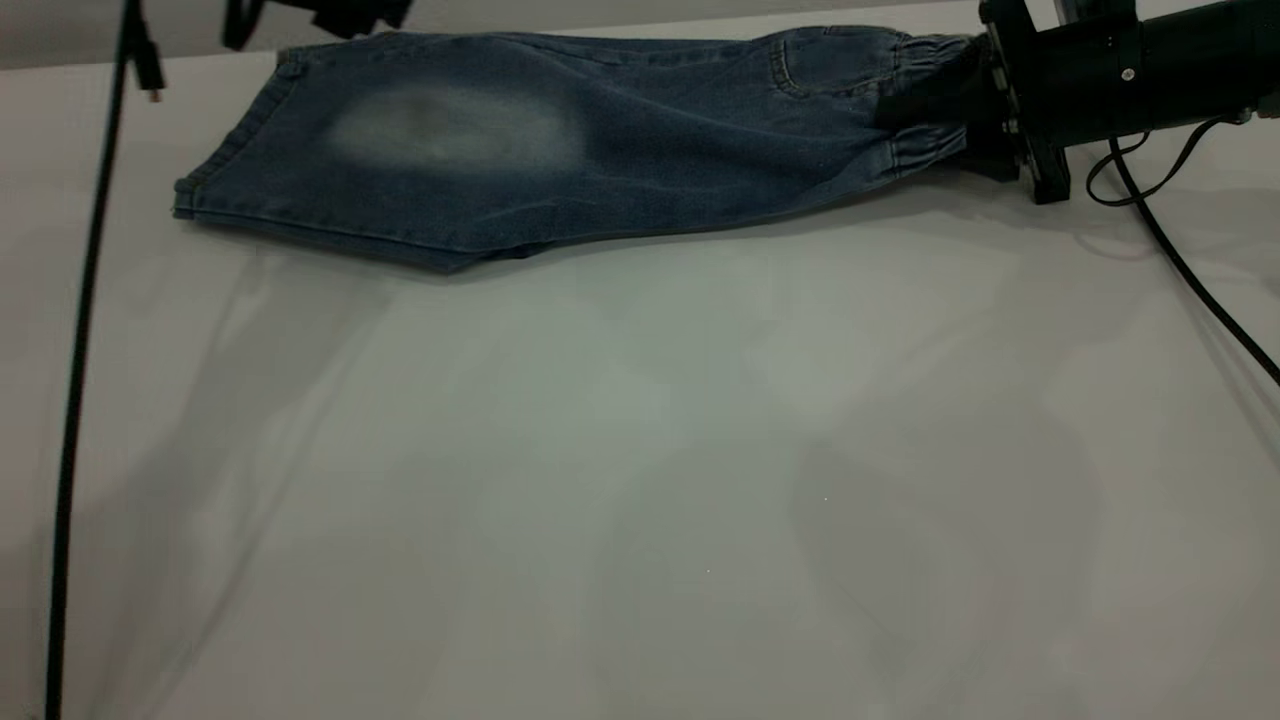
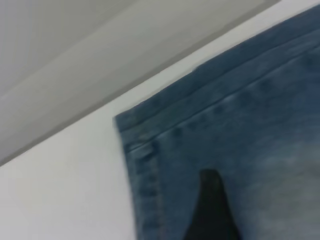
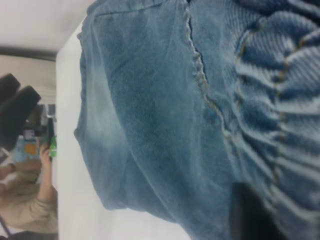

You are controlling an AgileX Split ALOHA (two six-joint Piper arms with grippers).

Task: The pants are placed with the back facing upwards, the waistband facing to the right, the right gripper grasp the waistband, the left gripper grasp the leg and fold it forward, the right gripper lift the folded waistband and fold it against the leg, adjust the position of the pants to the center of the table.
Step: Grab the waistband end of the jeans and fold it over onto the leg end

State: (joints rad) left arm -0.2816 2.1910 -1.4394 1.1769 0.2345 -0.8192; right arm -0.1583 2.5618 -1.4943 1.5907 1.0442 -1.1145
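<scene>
The blue denim pants (image 1: 560, 140) are lying flat along the far edge of the white table (image 1: 640, 450), already folded lengthwise so that one leg is resting on the other. The gathered elastic waistband (image 1: 925, 105) is pointing toward my right side, and the leg hem (image 1: 235, 150) is pointing toward my left. A pale faded patch is showing on the upper leg.

I am reaching my right arm in low and nearly level from the right edge of the table. My right gripper (image 1: 955, 105) is pinching the waistband, its black fingers closing onto the bunched fabric. In my right wrist view the ruffled elastic and a pocket seam are filling the right part of the picture.

I am holding my left gripper (image 1: 330, 15) above the far corner of the leg hem, mostly cut off at the top of the exterior view. In my left wrist view one dark fingertip (image 2: 212, 210) is showing over the denim near the hem corner; those fingers are apart.

A person's sleeve (image 3: 27, 210) is showing beyond the table.
</scene>
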